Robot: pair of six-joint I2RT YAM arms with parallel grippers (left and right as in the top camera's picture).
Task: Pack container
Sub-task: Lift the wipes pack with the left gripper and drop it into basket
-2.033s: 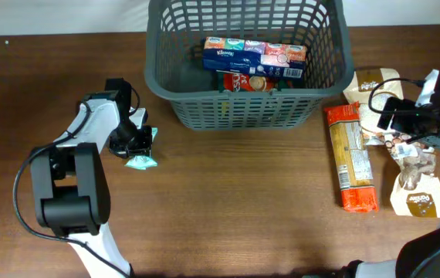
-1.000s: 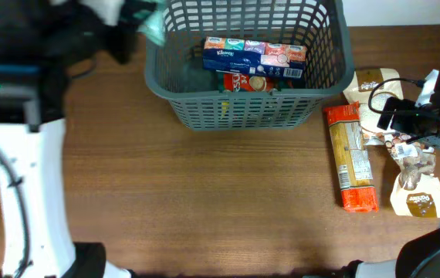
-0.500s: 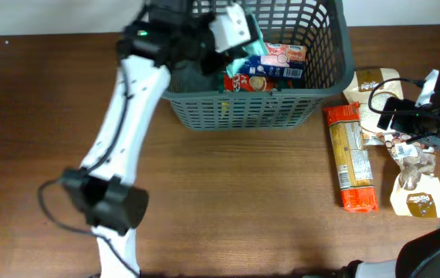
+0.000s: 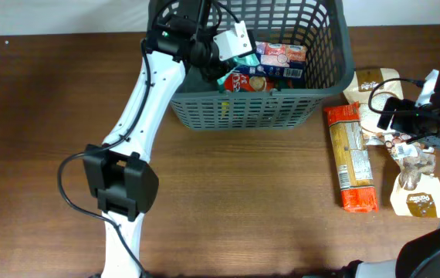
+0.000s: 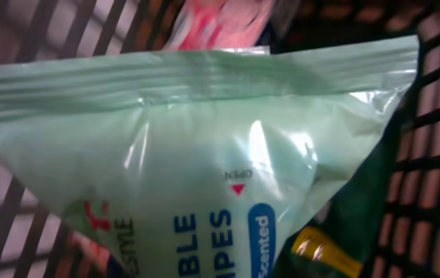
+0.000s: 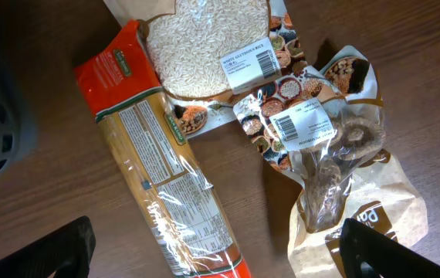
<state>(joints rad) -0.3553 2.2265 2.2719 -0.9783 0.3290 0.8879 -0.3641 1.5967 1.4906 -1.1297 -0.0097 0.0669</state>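
Your left gripper [image 4: 218, 54] is clenched on a pale green wipes packet [image 5: 204, 154], and the arm reaches over the near-left rim of the container [image 4: 243, 113]. The container, a dark grey slotted basket, sits at the far middle of the table [image 4: 243, 193] with a tissue box [image 4: 282, 54] and a red box [image 4: 247, 81] inside. Your right gripper [image 6: 216, 259] hangs with jaws spread wide, grasping nothing, above a long pasta packet [image 6: 166, 193], a rice bag [image 6: 204, 46] and a mushroom bag [image 6: 336, 170], all on the table to the container's right.
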